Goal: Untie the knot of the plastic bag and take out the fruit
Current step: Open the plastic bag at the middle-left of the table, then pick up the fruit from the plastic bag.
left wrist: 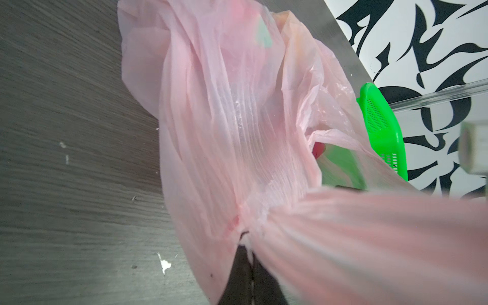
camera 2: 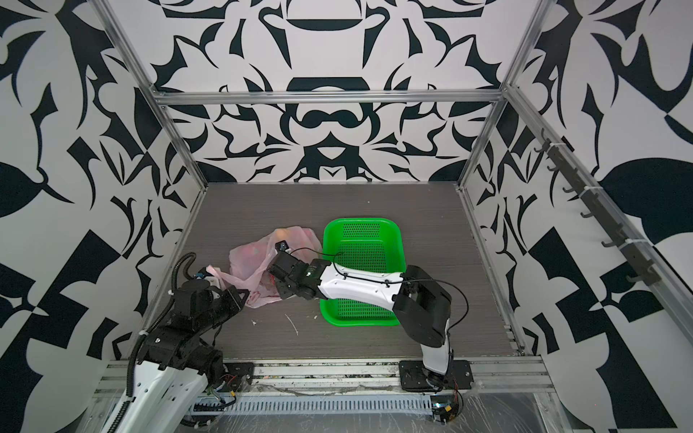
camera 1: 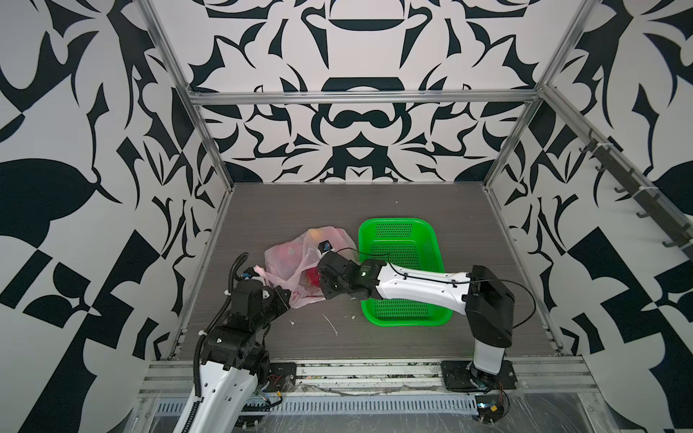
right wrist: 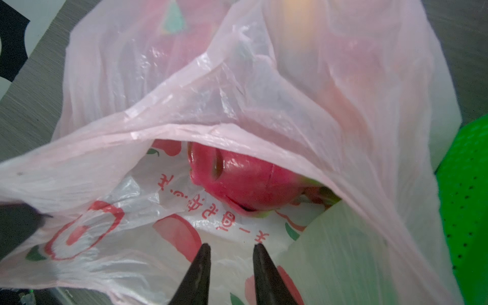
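**Opened bag with one fruit exposed at its mouth**

The pink bag (camera 1: 296, 258) lay on the table (camera 1: 337, 202), left of centre. The green basket (camera 1: 393, 222) stood just beside it on the right in both top views. The bag's mouth faced the robot and stood open.

The left gripper (left wrist: 249, 239) was closed on a gathered strip of the bag's edge. In the left wrist view the film fanned out taut from its tips. A top view placed this gripper (camera 1: 285, 296) at the bag's near left corner.

The right gripper (right wrist: 231, 247) was at the mouth, with its jaws parted by a narrow gap and nothing between them. Its tips hung over the lower film, which was printed with red marks. The right arm (camera 1: 420, 285) crossed over the basket's near half.

A magenta dragon fruit (right wrist: 245, 179) lay inside the mouth, just beyond those tips and partly under the upper film. A green scale showed at one end of it.

Deeper in, an orange fruit (right wrist: 298, 15) showed dimly through the plastic. A top view placed it (camera 1: 317, 234) at the bag's far end. Other pink and green shapes behind the film were too blurred to identify.

A few white flecks (camera 1: 332, 324) lay on the table in front of the bag.
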### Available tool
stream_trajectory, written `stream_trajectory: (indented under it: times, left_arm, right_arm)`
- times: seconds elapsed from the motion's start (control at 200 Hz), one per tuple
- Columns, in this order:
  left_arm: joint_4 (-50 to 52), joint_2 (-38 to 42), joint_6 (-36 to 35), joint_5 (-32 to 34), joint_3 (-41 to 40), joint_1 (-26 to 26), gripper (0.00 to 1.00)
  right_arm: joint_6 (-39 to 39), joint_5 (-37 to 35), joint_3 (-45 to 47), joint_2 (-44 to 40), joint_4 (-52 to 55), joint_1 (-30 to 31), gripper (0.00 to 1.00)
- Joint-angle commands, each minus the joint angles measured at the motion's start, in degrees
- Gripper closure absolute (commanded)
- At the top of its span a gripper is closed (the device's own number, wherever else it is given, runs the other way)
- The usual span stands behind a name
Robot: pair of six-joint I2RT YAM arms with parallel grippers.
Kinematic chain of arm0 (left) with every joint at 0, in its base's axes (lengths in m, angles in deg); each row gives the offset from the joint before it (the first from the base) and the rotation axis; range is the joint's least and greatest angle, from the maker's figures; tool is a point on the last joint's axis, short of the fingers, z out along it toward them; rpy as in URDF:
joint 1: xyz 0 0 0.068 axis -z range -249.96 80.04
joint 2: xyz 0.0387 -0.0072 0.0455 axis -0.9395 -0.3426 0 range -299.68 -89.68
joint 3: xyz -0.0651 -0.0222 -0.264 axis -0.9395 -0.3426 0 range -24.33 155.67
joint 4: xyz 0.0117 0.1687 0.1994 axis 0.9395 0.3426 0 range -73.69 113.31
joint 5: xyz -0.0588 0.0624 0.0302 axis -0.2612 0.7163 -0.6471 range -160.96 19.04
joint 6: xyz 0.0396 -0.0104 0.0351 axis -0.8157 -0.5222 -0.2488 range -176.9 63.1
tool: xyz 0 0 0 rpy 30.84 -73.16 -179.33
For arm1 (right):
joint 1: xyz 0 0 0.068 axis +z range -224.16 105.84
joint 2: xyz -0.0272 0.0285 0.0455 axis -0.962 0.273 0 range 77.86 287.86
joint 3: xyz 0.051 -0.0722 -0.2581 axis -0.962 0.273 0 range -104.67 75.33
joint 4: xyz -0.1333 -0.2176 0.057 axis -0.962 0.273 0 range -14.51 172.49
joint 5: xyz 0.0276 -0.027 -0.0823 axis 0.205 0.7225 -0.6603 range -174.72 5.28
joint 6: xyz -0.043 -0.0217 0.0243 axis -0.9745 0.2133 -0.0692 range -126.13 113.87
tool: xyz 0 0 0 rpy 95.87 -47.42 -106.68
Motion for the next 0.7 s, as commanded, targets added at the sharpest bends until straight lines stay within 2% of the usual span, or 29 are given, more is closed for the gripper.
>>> stream_trajectory:
  times: [0.0, 0.125, 0.285, 0.48, 0.695]
  left_arm:
    - [-1.3, 1.4, 0.6, -1.7, -1.2, -0.2, 1.0]
    - [-1.7, 2.5, 0.6, -2.0, -1.0, -0.2, 1.0]
    - [-2.9, 3.7, 0.7, -3.4, -1.3, -0.1, 1.0]
    - [-4.7, 4.8, 0.7, -5.7, -2.7, -0.1, 1.0]
    - [-6.1, 5.4, 0.6, -7.9, -3.7, -0.2, 1.0]
  right_arm:
    - [0.4, -1.3, -4.9, 0.9, 3.9, -0.5, 0.64]
    - [6.9, -2.6, -6.8, 2.2, 6.8, -0.5, 0.62]
    - [16.3, -4.7, -4.0, 1.1, 6.9, -0.5, 0.61]
    - [24.5, -4.8, -0.8, -0.1, 5.5, -0.5, 0.51]
    - [28.8, -5.3, -1.7, 1.0, 3.9, -0.6, 0.4]
